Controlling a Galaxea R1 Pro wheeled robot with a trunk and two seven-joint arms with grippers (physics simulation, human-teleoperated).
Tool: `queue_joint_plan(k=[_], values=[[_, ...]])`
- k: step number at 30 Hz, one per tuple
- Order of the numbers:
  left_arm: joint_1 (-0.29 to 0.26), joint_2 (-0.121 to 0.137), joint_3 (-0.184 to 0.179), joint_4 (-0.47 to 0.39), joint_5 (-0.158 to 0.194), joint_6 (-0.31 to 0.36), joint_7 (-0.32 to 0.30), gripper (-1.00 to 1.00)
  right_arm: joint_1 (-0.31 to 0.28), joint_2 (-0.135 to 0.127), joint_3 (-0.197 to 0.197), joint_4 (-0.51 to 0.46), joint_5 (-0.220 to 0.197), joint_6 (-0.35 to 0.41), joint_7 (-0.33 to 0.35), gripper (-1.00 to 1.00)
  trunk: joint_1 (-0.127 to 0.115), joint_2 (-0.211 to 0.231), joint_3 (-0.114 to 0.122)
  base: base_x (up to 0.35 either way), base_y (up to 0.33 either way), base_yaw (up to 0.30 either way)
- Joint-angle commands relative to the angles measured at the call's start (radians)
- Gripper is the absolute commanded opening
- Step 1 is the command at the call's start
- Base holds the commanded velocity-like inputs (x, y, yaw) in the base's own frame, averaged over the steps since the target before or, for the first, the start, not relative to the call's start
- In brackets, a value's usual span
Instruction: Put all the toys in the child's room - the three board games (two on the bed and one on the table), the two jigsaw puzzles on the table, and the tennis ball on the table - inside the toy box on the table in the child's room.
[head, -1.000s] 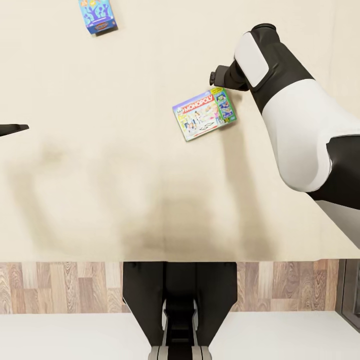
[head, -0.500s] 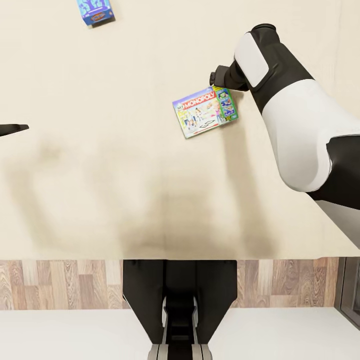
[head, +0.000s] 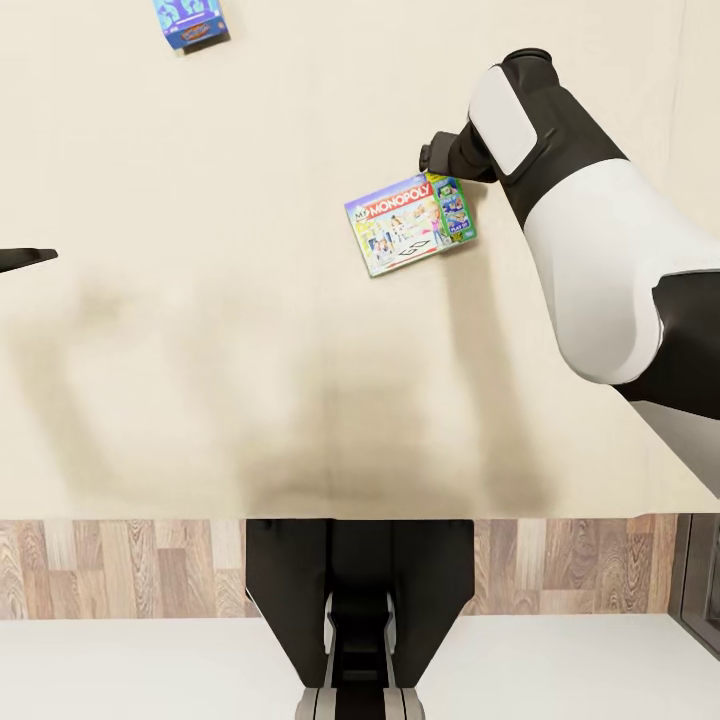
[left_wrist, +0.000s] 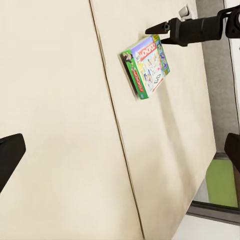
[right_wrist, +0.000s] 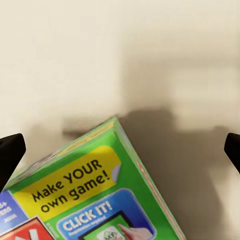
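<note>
Right gripper (left_wrist: 159, 30) at the far edge of the Monopoly box (head: 410, 222), which looks tipped up off the bed (head: 200, 350); can't tell whether its fingers are clamped on it; small blue game box (head: 191, 22) lies well apart on the mattress; left gripper fingertips (left_wrist: 10, 156) spread wide, holding nothing.

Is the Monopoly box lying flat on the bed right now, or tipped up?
Tipped. In the left wrist view the Monopoly box stands tilted, one edge raised off the bed, near the right gripper.

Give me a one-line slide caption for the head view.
Right claw poised at the corner of the Monopoly board game on the cream bed, small blue game box farther away.
</note>
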Motion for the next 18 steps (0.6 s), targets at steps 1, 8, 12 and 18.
queue_joint_plan(k=[1,8,12,18], values=[[0.000,0.000,0.000,0.000,-0.001,0.011,-0.004,1.00,0.000,0.000,-0.001,-0.001,-0.009,0.002,-0.008,1.00,0.001,-0.002,-0.001,0.000,0.000,0.000],[0.000,0.000,0.000,0.000,-0.001,0.011,-0.004,1.00,0.002,0.000,0.000,0.015,-0.009,0.001,-0.008,1.00,0.001,-0.002,-0.001,0.000,0.000,0.000],[0.000,0.000,0.000,0.000,-0.001,0.011,-0.004,1.00,0.002,0.000,0.000,0.043,-0.009,0.000,-0.009,1.00,0.001,-0.002,-0.001,0.000,0.000,0.000],[0.000,0.000,0.000,0.000,-0.001,0.011,-0.004,1.00,0.002,0.000,0.000,0.058,-0.009,0.004,-0.012,1.00,0.001,-0.002,-0.001,0.000,0.000,0.000]])
